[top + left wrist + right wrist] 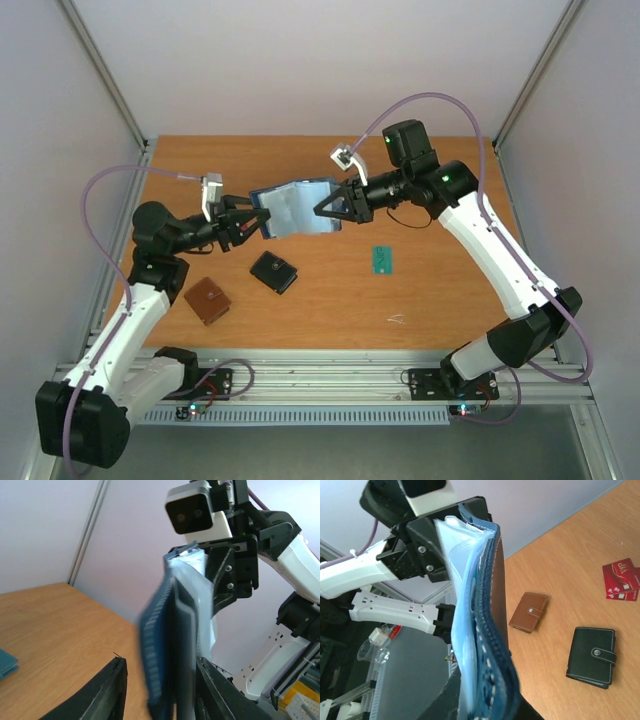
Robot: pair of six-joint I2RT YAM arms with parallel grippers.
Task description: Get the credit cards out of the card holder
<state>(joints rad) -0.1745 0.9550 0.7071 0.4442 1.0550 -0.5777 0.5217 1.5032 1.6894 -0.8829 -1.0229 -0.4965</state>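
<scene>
The red card (620, 577) bears pale letters, possibly "VIP".

Card holder (175, 630), near edge blurred, lower end cut off below

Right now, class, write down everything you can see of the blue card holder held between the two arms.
The card holder is a dark navy folding wallet with pale stitching along its edge and lighter blue, clear-looking inner pockets; it looks like soft leather and plastic. It hangs partly open above the table. The right gripper is clamped on one edge; the left gripper straddles the opposite edge, a gap showing beside one finger. Its contents cannot be made out.
</scene>
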